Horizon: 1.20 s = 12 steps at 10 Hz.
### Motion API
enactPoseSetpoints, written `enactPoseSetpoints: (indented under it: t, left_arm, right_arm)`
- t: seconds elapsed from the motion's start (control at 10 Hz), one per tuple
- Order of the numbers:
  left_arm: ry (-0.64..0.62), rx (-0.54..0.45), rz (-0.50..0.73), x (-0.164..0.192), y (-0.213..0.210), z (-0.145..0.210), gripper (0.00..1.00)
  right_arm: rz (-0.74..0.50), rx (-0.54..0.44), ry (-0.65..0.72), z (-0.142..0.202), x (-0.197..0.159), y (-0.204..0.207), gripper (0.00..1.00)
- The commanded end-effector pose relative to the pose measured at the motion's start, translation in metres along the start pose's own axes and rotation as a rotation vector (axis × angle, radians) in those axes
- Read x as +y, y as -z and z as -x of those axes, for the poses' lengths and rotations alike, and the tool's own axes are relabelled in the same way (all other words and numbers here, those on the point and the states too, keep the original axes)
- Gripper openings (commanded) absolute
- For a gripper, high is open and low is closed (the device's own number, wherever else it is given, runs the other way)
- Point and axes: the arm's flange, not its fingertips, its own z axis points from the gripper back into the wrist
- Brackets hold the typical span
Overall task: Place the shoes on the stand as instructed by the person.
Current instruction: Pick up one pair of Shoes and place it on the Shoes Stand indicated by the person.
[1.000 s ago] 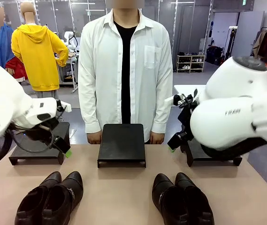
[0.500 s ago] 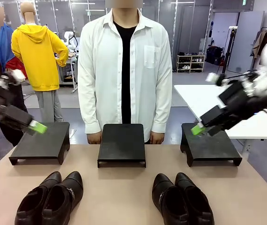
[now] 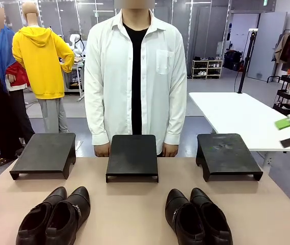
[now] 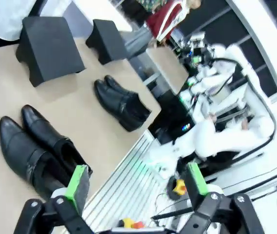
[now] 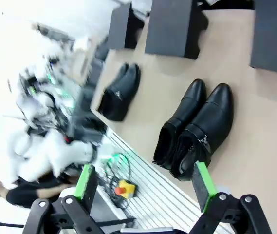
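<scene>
Now the left gripper (image 4: 137, 181) and right gripper (image 5: 143, 181) have swung clear of the 3 stands (image 3: 132, 153), both spread wide, holding nothing. The 2 pairs of shoes (image 3: 53, 217) lie unmoved on the table (image 3: 124, 204).

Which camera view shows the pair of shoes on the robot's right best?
The right wrist view: the right-hand pair lies near and whole, toe to heel, with a metal buckle showing. The front view cuts the pair off at the bottom edge; the left wrist view shows it whole but farther off and smaller.
</scene>
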Motion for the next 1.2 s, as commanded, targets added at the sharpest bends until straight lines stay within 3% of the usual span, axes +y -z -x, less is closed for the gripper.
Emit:
enactPoseSetpoints:
  t: [0.0, 0.2, 0.5, 0.6, 1.1]
  left_arm:
    - [-0.081, -0.149, 0.030, 0.012, -0.038, 0.031, 1.00]
    - [-0.114, -0.193, 0.004, 0.011, -0.067, 0.053, 1.00]
    - [-0.110, -0.248, -0.027, 0.003, -0.075, 0.057, 1.00]
    - [-0.149, -0.221, -0.025, 0.009, -0.086, 0.065, 1.00]
    - [-0.149, -0.221, -0.025, 0.009, -0.086, 0.065, 1.00]
  right_arm:
    - [-0.062, -0.106, 0.049, 0.016, -0.022, -0.026, 1.00]
    - [-0.087, -0.151, 0.088, 0.035, -0.036, -0.043, 1.00]
    - [-0.104, -0.172, 0.093, 0.039, -0.043, -0.040, 1.00]
    - [-0.081, -0.172, 0.129, 0.043, -0.043, -0.055, 1.00]
    - [-0.081, -0.172, 0.129, 0.043, -0.043, -0.055, 1.00]
